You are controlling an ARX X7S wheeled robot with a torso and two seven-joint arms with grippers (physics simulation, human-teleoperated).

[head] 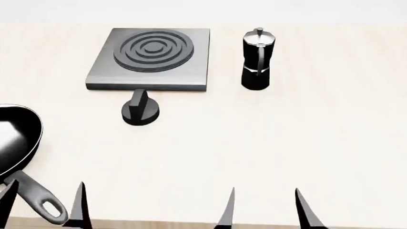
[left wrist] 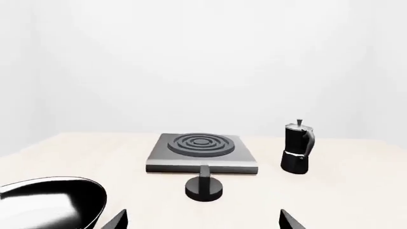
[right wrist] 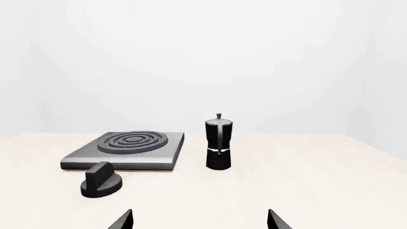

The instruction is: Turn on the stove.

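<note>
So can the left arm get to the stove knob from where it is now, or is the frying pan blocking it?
Probably yes. The knob stands alone in front of the stove, with bare table between it and the open left gripper. The frying pan sits off to the left, its handle near the gripper, not across that path.

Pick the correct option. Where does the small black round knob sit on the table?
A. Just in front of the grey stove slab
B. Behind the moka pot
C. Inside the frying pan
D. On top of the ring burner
A: the small black round knob sits on the table just in front of the flat grey metal stove slab.
</note>
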